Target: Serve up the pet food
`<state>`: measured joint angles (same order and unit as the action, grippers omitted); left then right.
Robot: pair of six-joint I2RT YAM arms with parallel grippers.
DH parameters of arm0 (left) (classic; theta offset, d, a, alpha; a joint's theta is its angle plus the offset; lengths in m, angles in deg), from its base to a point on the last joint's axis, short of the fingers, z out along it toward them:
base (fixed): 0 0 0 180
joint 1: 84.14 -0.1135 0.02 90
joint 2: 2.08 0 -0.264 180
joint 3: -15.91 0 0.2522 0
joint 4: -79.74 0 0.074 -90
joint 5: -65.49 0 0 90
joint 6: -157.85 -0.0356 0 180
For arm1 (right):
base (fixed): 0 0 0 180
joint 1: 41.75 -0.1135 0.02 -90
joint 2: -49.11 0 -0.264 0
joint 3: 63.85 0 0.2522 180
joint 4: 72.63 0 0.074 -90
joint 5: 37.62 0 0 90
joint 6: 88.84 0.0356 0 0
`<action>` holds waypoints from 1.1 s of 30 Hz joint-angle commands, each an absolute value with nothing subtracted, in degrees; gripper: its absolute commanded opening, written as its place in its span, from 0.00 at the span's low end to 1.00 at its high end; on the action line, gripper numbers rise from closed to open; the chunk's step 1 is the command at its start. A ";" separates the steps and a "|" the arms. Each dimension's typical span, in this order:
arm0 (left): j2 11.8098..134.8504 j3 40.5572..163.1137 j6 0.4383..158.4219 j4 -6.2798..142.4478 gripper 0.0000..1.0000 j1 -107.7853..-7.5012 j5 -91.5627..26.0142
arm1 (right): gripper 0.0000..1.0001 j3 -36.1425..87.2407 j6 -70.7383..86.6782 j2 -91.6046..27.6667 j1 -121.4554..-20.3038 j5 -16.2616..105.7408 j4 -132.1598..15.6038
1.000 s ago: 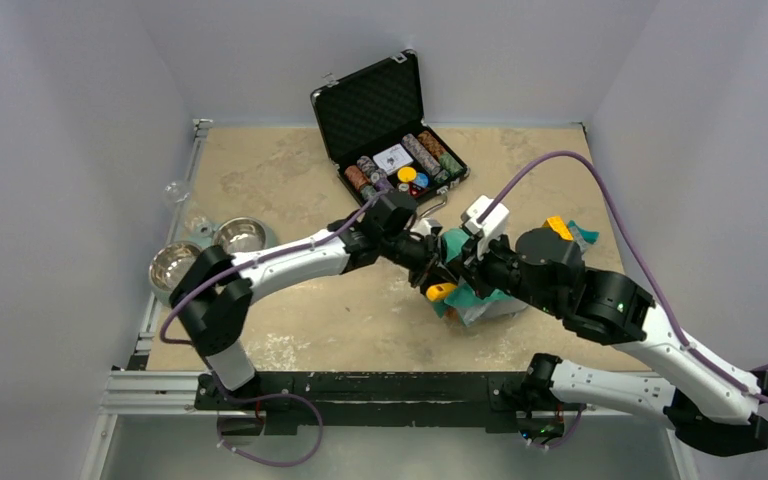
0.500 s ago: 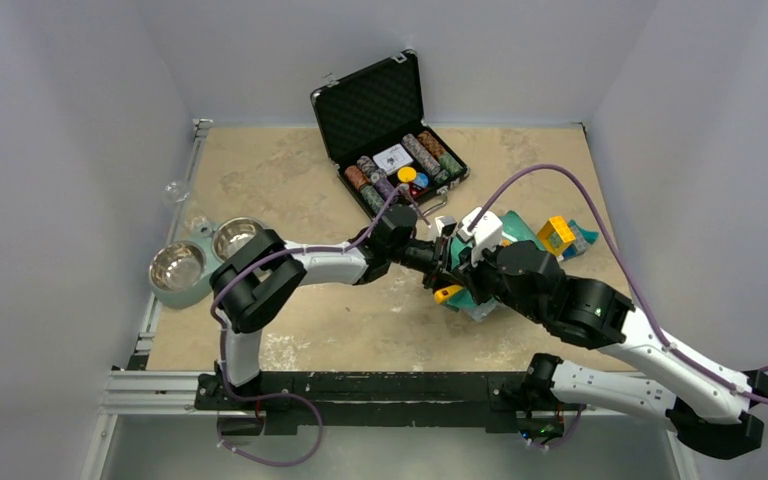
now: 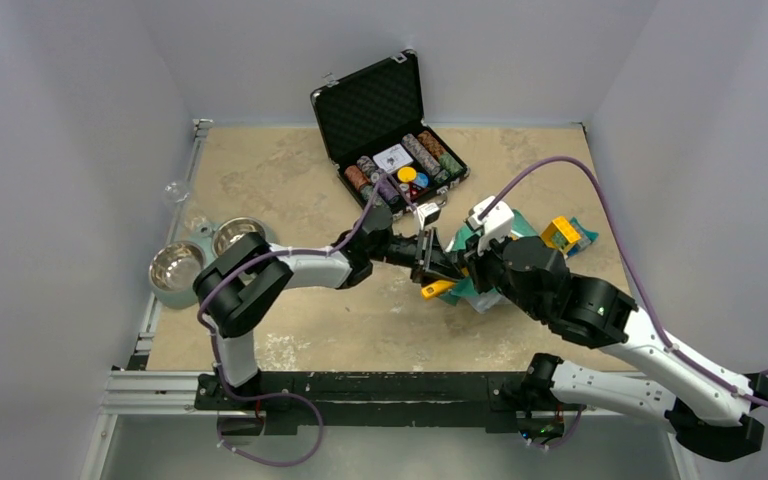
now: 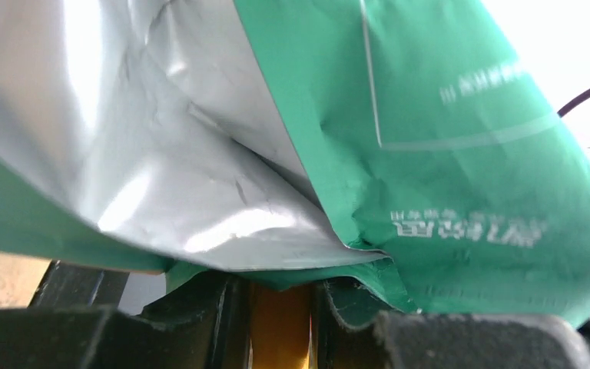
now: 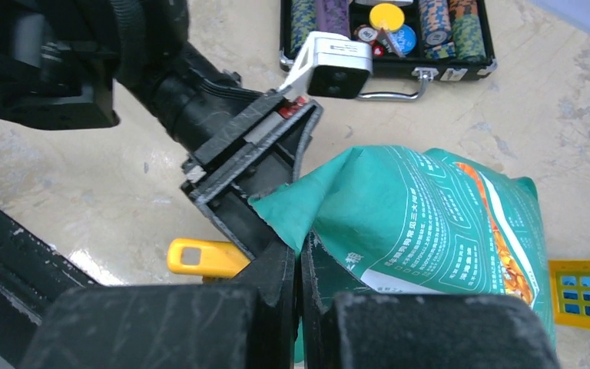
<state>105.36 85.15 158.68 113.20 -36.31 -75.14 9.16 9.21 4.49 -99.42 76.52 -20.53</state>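
The teal-green pouch (image 3: 518, 224) lies at mid-table, its mouth open and its silver lining (image 4: 146, 154) showing; no kibble is visible. My right gripper (image 3: 465, 268) is shut on the pouch's edge (image 5: 430, 215), with the jaws (image 5: 299, 269) pressed together on it. My left gripper (image 3: 438, 265) is at the pouch mouth from the left. Its jaws (image 4: 280, 307) stand a narrow gap apart, and the pouch lip lies across the tips. I cannot tell whether they pinch it. A yellow scoop (image 3: 438, 291) is held in the left gripper, its handle (image 5: 200, 257) sticking out.
Two steel bowls (image 3: 175, 265) (image 3: 241, 236) sit in a pale stand (image 3: 172, 296) at the left edge. An open black case of poker chips (image 3: 390, 150) stands behind the grippers. A yellow box (image 3: 560, 233) lies right of the pouch. A clear cup (image 3: 175, 190) is at far left.
My left arm's elbow has swung in toward the centre, and its gripper stays at the pouch mouth. The right gripper stays on the pouch.
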 commanded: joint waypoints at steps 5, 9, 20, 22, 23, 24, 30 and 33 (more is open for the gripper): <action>91.75 79.21 144.34 102.01 0.00 -40.84 -75.18 | 0.00 16.41 6.19 3.79 -98.73 80.59 -30.08; 87.48 76.75 142.15 98.39 0.00 -41.07 -75.92 | 0.00 16.62 5.90 4.12 -98.37 80.66 -30.12; 76.74 67.68 144.11 98.29 0.00 -41.16 -72.96 | 0.00 13.91 5.99 7.33 -98.02 82.54 -27.44; 75.12 66.62 144.50 98.01 0.00 -41.49 -72.21 | 0.00 13.65 6.08 7.65 -98.00 82.55 -27.20; 74.38 66.24 144.46 97.52 0.00 -41.61 -71.86 | 0.00 13.68 6.20 7.70 -98.00 82.56 -26.96; 73.65 66.04 144.33 97.27 0.00 -41.73 -71.45 | 0.00 13.67 6.29 7.89 -98.00 82.61 -26.73; 68.81 65.96 142.65 92.49 0.00 -42.17 -69.84 | 0.00 13.21 6.17 8.42 -98.00 82.88 -26.37; 66.58 66.30 141.63 88.86 0.00 -42.49 -69.24 | 0.00 13.01 6.17 9.24 -98.02 82.25 -26.16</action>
